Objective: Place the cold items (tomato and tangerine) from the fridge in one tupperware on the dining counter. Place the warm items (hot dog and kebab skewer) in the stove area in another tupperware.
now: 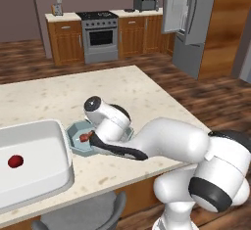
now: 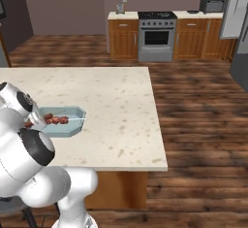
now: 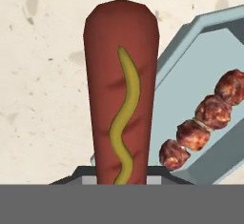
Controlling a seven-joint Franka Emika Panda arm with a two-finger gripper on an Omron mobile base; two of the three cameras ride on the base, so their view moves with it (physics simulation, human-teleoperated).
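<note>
My gripper (image 3: 121,178) is shut on the hot dog (image 3: 121,89), a red-brown sausage with a wavy mustard line that stands up along the hand view. In the left base view the gripper (image 1: 91,139) hangs over the near rim of the small teal tupperware (image 1: 78,137) on the dining counter (image 1: 122,94). The kebab skewer (image 3: 200,120) lies inside that teal tupperware (image 3: 209,56), to the hot dog's right. The tomato (image 1: 15,161) rests in the large white tupperware (image 1: 49,126) at the counter's left end. The tangerine is out of view.
The fridge (image 1: 188,13) stands at the back right with its door open. The stove (image 1: 100,33) sits between wooden cabinets on the far wall. A grey stool (image 1: 83,214) is tucked under the counter's near edge. Wood floor lies right of the counter.
</note>
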